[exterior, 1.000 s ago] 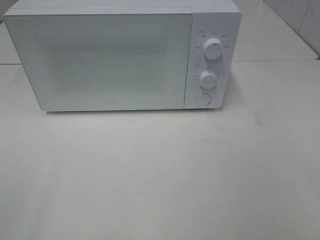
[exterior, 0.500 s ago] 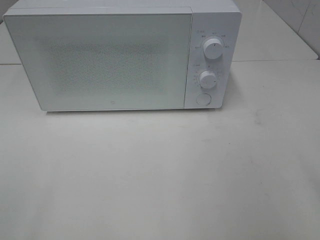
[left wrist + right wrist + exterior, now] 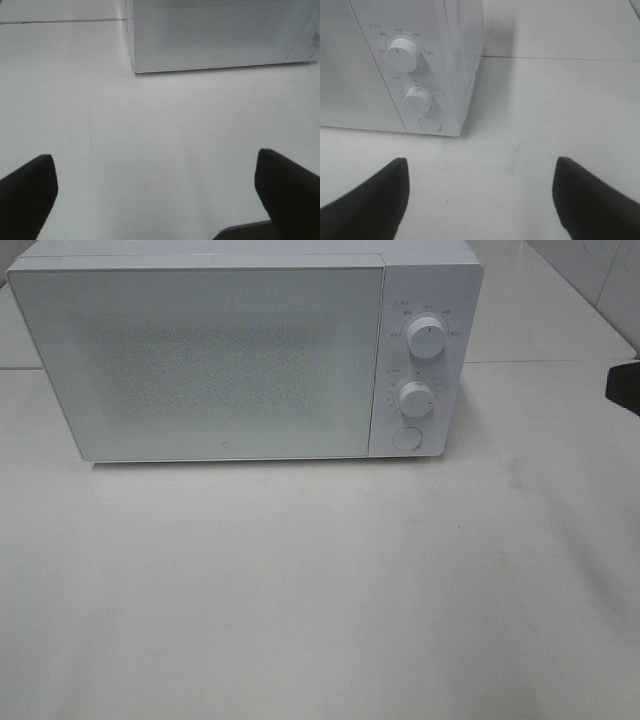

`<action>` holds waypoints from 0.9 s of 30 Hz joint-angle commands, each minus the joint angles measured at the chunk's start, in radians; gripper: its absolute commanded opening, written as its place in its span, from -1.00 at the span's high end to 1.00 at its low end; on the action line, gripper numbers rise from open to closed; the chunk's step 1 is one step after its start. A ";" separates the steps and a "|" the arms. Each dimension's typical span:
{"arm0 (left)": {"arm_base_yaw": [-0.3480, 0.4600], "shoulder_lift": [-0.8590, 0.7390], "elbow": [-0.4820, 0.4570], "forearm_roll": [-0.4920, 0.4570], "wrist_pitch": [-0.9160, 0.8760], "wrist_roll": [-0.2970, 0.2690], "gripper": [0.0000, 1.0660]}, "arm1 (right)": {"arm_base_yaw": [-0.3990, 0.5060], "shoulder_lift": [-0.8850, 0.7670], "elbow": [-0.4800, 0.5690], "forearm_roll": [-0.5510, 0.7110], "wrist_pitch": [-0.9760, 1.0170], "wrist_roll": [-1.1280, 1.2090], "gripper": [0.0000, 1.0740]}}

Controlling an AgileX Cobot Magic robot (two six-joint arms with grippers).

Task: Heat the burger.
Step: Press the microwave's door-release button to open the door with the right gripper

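The burger is out of view in every frame. A white microwave (image 3: 200, 360) stands at the back of the table with its door shut. My left gripper (image 3: 155, 167) hangs open over bare table in front of the microwave's lower left corner (image 3: 136, 70), nothing between its black fingers (image 3: 30, 190). My right gripper (image 3: 481, 170) is open too, empty, and faces the control panel with its upper knob (image 3: 402, 54), lower knob (image 3: 418, 98) and round button (image 3: 430, 123). A dark part of the right arm (image 3: 625, 388) shows at the right edge of the exterior view.
The panel on the microwave's right side carries two knobs (image 3: 427, 338) (image 3: 414, 398) and a round button (image 3: 406, 438). The white table (image 3: 320, 590) stretches out in front of it. A tiled wall (image 3: 600, 270) rises at the back right.
A dark part of the right arm has come into the exterior view at its right edge. The microwave has not moved and its door stays shut.
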 commanded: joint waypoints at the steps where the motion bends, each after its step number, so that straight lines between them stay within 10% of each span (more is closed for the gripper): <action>1: 0.002 -0.019 0.003 -0.001 -0.014 -0.007 -0.88 | -0.008 0.057 0.007 0.000 -0.098 -0.005 -0.40; 27: 0.002 -0.019 0.003 -0.001 -0.014 -0.007 -0.88 | 0.035 0.490 0.175 0.152 -0.866 -0.144 -0.40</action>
